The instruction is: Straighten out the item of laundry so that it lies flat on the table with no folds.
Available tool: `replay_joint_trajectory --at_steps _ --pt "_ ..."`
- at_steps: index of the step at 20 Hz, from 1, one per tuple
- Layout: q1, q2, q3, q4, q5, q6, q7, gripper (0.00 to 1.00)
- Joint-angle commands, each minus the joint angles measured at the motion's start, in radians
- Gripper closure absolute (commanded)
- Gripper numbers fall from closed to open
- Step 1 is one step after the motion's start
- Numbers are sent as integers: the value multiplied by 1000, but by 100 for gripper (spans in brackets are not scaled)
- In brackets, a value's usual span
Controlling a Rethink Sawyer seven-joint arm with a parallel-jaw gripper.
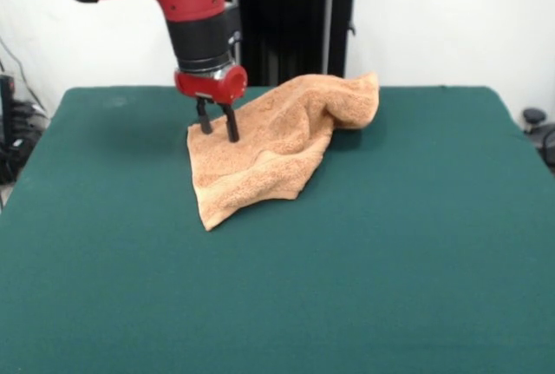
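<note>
The item of laundry (277, 144), a light orange-tan terry towel, lies rumpled on the dark green table (390, 261), in the far middle part. Its far right corner is bunched into a raised fold, and a pointed corner reaches toward the front left. My gripper (218, 131) hangs from the red and black arm over the towel's left edge. Its two dark fingers (232, 124) stand a little apart, tips down at the cloth's surface. Nothing is lifted between them.
A black stand (295, 18) rises behind the table's far edge. Cables and dark gear lie off the left side (13, 131), and a small dark object (535, 118) sits off the right edge.
</note>
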Motion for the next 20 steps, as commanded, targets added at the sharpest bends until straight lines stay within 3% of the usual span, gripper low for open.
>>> replay_joint_trajectory --at_steps 1,13,20 --pt "-108 145 -87 -219 -229 216 -415 0" --pt "-180 169 -13 -241 -275 248 -482 0" --pt "-283 194 74 -282 -254 343 -673 0"
